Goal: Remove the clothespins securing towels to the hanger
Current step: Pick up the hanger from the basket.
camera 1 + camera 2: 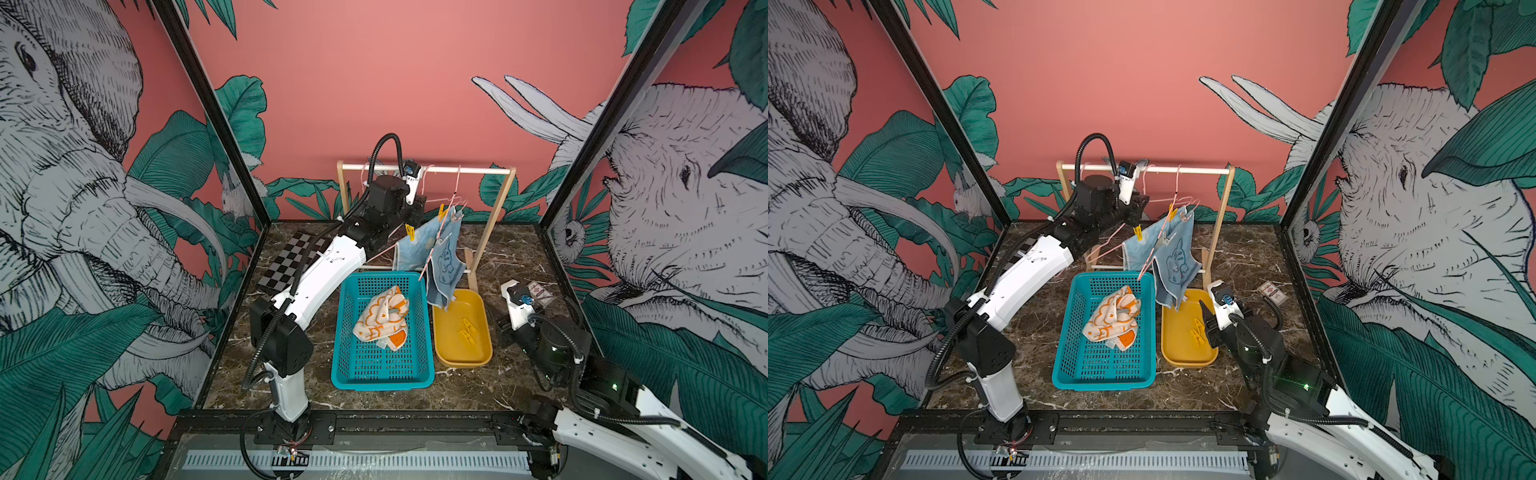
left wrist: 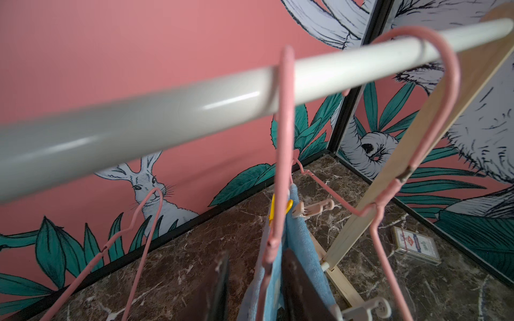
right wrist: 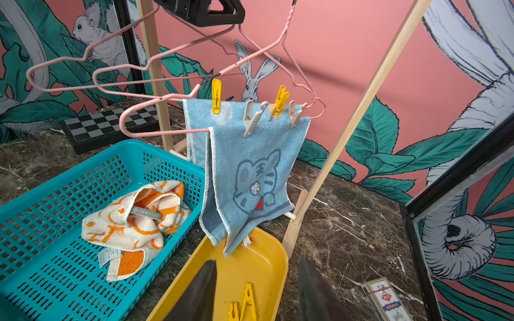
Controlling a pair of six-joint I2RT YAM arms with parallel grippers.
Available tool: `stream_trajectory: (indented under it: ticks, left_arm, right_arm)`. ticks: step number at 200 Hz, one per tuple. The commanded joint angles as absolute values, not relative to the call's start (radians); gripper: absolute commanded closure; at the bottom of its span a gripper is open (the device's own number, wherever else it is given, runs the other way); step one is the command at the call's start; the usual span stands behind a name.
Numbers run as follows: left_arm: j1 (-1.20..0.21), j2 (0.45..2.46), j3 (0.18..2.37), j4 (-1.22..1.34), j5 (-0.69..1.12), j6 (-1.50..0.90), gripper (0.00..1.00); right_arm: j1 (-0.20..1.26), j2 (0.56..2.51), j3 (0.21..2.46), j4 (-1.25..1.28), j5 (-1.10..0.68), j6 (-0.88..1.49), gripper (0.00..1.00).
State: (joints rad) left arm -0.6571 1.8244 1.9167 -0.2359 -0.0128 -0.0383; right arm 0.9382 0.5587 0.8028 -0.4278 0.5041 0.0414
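L arm [image 1: 328, 270], R arm [image 1: 602, 432]: white shells, blk joints, corrugated blk cables.

Top views are gazing down from six o'clock. Left wrist is hugging the rail [image 2: 167, 102] at twelve; right wrist, from four, is sharing its blue towels [image 3: 250, 166].

The left fingers [image 2: 214, 291] are dark, blurred and cropped by the left wrist view's edge; in both top views their own wrist hides them. The right fingers [image 3: 197, 294] are cropped likewise. The near blue towel [image 3: 250, 172] covers part of the far blue towel [image 3: 200, 116]. The clothespins [image 1: 469, 330] in the yellow tray [image 1: 457, 349] are too small to count in a top view. The left arm [image 1: 320, 274] hides part of the checkerboard [image 1: 282, 266].
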Motion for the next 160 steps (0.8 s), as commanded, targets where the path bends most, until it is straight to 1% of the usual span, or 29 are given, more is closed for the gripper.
stream_trajectory:
  ticks: [1, 19, 56, 99, 115, 129, 160]
  left_arm:
    - [-0.652, 1.852, 1.97, -0.222, 0.044, -0.023, 0.65]
    - [-0.651, 1.866, 1.983, -0.228, 0.065, -0.02, 0.66]
    - [-0.644, 1.871, 1.979, -0.223, 0.065, -0.035, 0.79]
    - [-0.643, 1.839, 1.942, -0.203, 0.04, -0.039, 0.88]
    - [-0.643, 1.821, 1.92, -0.197, 0.028, -0.034, 0.88]
    - [-0.643, 1.802, 1.896, -0.184, 0.019, -0.029, 0.85]
    - [-0.644, 1.767, 1.852, -0.163, 0.009, -0.025, 0.81]
  right_arm:
    - [0.933, 0.545, 0.786, -0.408, 0.503, 0.048, 0.53]
    - [0.934, 0.537, 0.782, -0.408, 0.503, 0.049, 0.53]
    - [0.931, 0.525, 0.78, -0.413, 0.506, 0.049, 0.53]
    - [0.932, 0.525, 0.778, -0.412, 0.505, 0.052, 0.53]
    - [0.932, 0.526, 0.777, -0.411, 0.501, 0.054, 0.53]
    - [0.931, 0.528, 0.776, -0.41, 0.498, 0.055, 0.53]
    - [0.931, 0.53, 0.774, -0.408, 0.495, 0.06, 0.53]
